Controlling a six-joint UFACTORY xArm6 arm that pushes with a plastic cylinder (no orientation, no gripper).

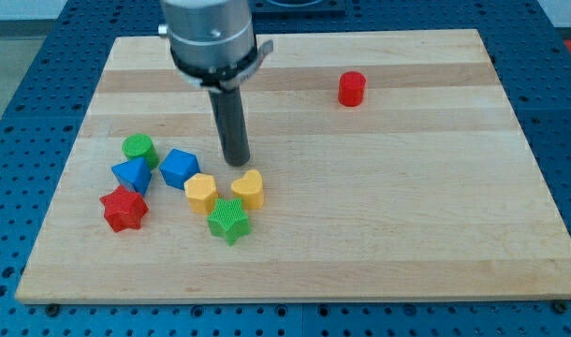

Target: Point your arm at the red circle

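The red circle is a small red cylinder standing alone on the wooden board toward the view's top right. My tip is the lower end of the dark rod, left of the board's centre. It is far to the left of and below the red circle. It sits just above the yellow heart and to the right of the blue block.
A cluster of blocks lies at the view's left: a green cylinder, a blue triangular block, a red star, a yellow hexagon and a green star. A blue perforated table surrounds the board.
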